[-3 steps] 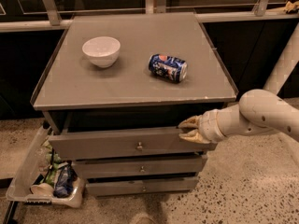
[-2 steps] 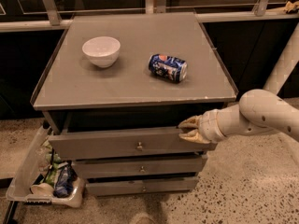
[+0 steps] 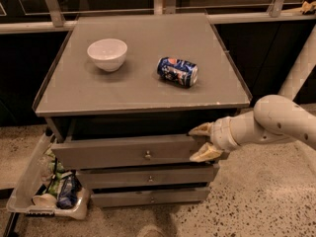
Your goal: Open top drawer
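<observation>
The top drawer (image 3: pixel 113 152) is the widest grey front under the cabinet top, with a small round metal knob (image 3: pixel 147 155) at its centre. It stands pulled out a short way, leaving a dark gap above its front panel. My gripper (image 3: pixel 203 142) is at the drawer's right end, one tan finger above the panel's top edge and one in front of it lower down. The white arm reaches in from the right. Two slimmer drawer fronts (image 3: pixel 148 177) sit below, stepped back.
On the grey cabinet top (image 3: pixel 138 88) stand a white bowl (image 3: pixel 107 53) and a blue soda can (image 3: pixel 177 71) lying on its side. A white tray (image 3: pixel 44 191) with packets leans on the floor at the left. Speckled floor lies in front.
</observation>
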You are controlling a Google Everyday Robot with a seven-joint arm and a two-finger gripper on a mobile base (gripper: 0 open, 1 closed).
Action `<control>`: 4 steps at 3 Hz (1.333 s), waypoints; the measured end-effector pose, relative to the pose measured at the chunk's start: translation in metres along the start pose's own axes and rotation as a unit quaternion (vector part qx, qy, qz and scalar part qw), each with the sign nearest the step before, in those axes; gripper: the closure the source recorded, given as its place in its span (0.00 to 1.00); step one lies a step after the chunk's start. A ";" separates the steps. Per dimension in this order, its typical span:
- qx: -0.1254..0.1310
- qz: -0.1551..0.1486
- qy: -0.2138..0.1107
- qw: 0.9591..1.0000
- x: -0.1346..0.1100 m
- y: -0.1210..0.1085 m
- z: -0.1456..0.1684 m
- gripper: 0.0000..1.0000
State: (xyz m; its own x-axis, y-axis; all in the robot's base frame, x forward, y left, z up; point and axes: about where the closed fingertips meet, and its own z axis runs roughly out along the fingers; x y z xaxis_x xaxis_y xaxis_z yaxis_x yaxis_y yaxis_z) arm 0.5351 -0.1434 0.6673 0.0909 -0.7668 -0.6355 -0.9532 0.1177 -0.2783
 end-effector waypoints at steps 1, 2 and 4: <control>-0.009 0.032 -0.021 0.999 0.024 0.036 0.003 0.13; -0.009 0.035 -0.022 0.999 0.021 0.038 0.004 0.36; -0.009 0.035 -0.022 0.999 0.015 0.033 -0.001 0.83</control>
State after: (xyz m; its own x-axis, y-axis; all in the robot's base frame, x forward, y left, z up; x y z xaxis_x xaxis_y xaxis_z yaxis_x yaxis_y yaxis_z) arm 0.5049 -0.1514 0.6494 0.0368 -0.7284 -0.6842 -0.9629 0.1572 -0.2191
